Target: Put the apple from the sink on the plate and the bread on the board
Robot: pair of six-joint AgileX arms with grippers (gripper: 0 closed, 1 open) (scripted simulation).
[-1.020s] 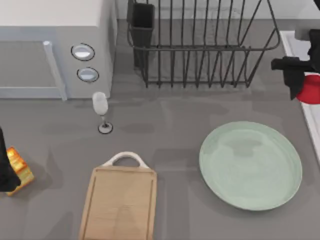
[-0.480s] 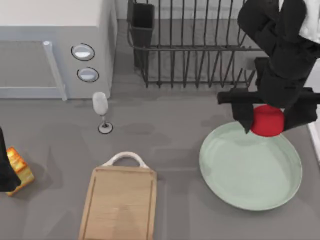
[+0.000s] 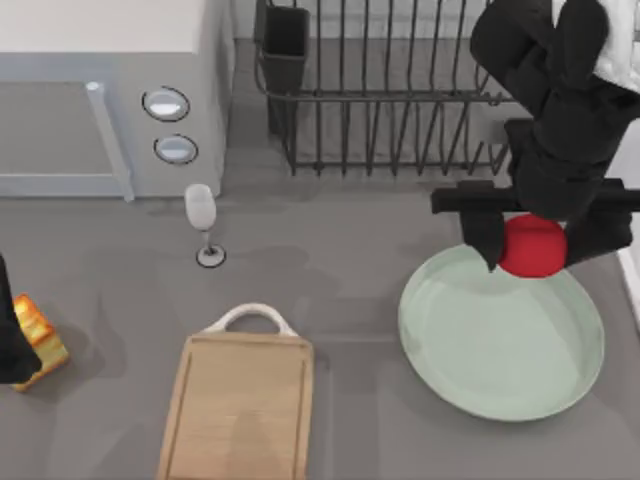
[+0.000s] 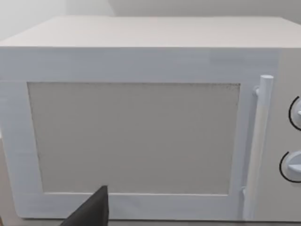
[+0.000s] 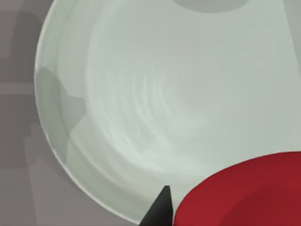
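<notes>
Right claw clamped on apple, above plate far rim, left claw state unclear

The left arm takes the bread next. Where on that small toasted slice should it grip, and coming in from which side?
Judging from the top view, grip the small golden-orange toasted bread slice across its pale yellow side faces, coming down from above. It lies by the table's left edge, beside the dark left gripper, well clear of the light wooden cutting board, so a top-down approach looks unobstructed.

A grey bench carries a white microwave at back left, a black wire rack behind centre, and a small glass between.
</notes>
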